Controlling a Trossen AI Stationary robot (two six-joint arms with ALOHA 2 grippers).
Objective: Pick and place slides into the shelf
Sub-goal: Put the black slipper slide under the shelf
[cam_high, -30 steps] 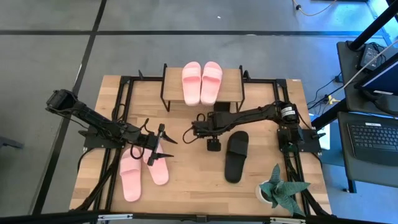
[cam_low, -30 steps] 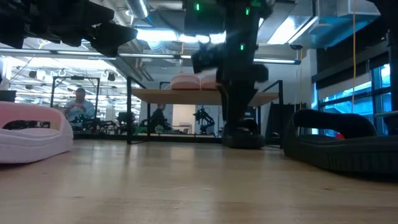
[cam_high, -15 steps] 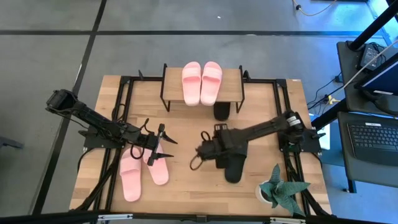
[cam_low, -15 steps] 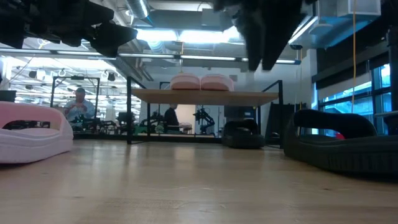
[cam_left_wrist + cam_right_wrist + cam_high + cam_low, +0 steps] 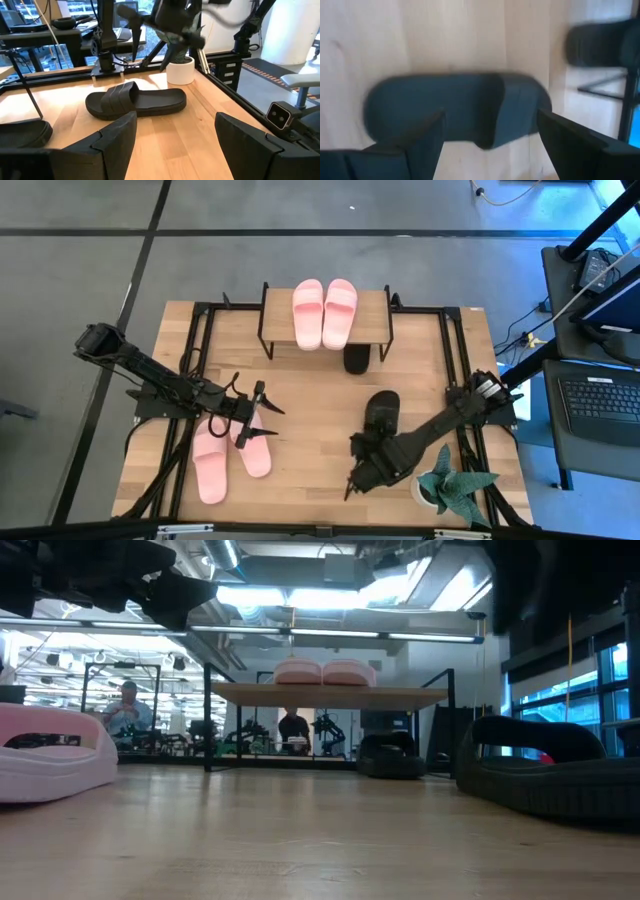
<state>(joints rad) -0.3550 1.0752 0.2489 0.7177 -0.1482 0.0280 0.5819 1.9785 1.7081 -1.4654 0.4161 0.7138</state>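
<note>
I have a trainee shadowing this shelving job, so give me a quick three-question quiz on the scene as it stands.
1. How many pink slides lie on the shelf top board?
2. True or false: the right end effector is shut on the black slide on the table.
3. Where is the second black slide? A) under the shelf's top board B) beside the potted plant C) under the left end effector

Key: 1. Two. 2. False; it is open, empty, near the table's front edge. 3. A.
</note>
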